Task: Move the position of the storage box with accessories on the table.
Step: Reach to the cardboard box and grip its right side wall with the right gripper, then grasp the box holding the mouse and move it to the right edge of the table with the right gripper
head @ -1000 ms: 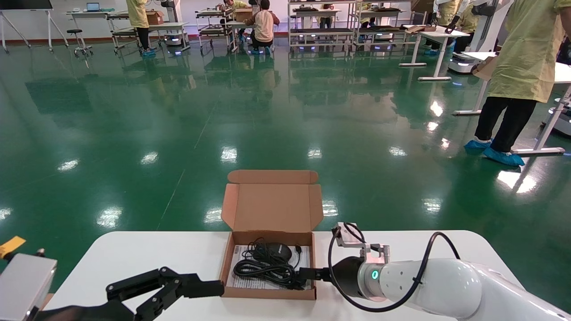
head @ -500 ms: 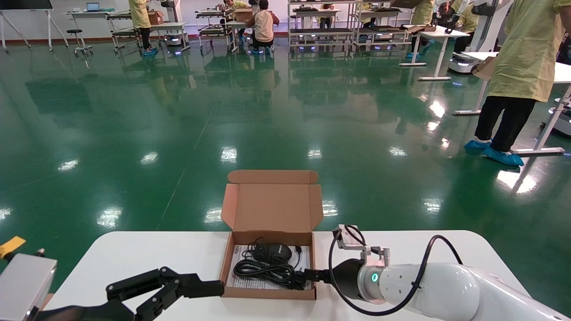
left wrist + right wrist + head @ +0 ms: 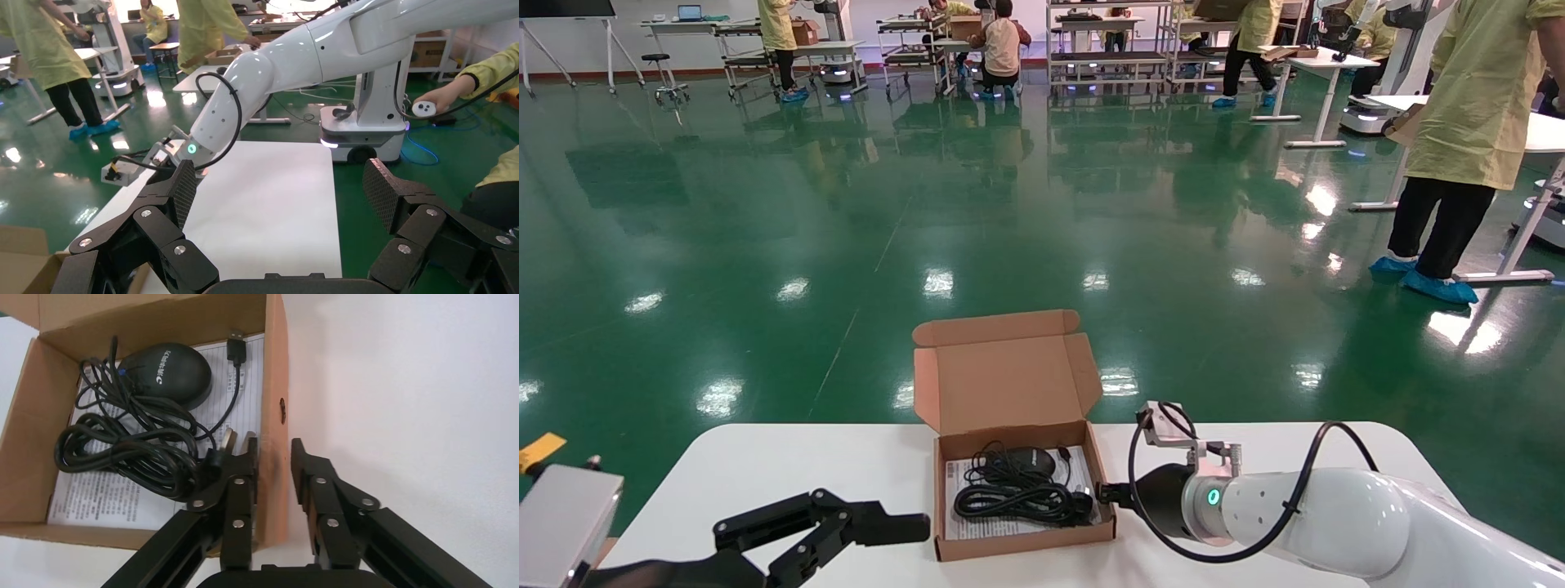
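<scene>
The storage box sits on the white bench, roughly mid-bench and toward the far edge, turned a bit so it's not square to the bench edge. Lid is flipped open and standing up at the back, side flaps out, tuck flap on top.

Inside: black mouse toward the back, a separate coiled black power cord bunched in front of it, and a white printed leaflet flat underneath both. In the right wrist view you can see the USB plug lying on the leaflet right next to the box wall.

The right pincer is on the box's right side wall, near the front corner. One finger is inside the box, the other outside, and the cardboard wall is pinched between them.

The left pincer is off to the left of the box, high over the bench, fingers spread wide, not touching the box, holding nothing.

Beyond the bench it's shiny green floor, people in yellow gowns, white desks.
</scene>
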Robot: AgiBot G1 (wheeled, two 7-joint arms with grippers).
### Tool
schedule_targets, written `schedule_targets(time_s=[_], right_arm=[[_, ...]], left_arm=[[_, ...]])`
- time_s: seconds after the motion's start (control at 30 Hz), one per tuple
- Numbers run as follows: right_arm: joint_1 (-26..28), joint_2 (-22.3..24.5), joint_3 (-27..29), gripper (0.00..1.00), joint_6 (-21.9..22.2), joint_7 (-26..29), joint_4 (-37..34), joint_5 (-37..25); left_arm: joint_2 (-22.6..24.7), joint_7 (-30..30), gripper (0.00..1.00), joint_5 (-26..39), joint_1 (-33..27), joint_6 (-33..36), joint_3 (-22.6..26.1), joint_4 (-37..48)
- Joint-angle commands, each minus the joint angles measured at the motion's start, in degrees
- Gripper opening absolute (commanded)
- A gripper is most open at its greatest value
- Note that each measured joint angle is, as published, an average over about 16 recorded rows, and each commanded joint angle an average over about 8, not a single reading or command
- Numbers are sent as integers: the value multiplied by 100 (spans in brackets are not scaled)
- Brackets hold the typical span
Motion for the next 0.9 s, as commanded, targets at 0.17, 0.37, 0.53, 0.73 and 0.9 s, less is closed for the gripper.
schedule_targets(time_s=[0.17, 0.37, 0.53, 0.73, 0.9], right_arm=[[70, 25, -7, 0, -95, -150, -95, 148], [92, 51, 18, 0, -210, -366, -236, 293], [142, 82, 63, 0, -324, -549, -351, 418], [340, 204, 185, 0, -612, -845, -383, 626], [593, 468, 345, 0, -1029, -1173, -306, 860]], left_arm=[[0, 0, 100, 0, 0, 0, 0, 0], [0, 0, 100, -1, 0, 0, 1, 0], [-1, 1, 100, -1, 0, -1, 1, 0], [-1, 1, 100, -1, 0, -1, 2, 0], [-1, 1, 100, -1, -1, -1, 2, 0]])
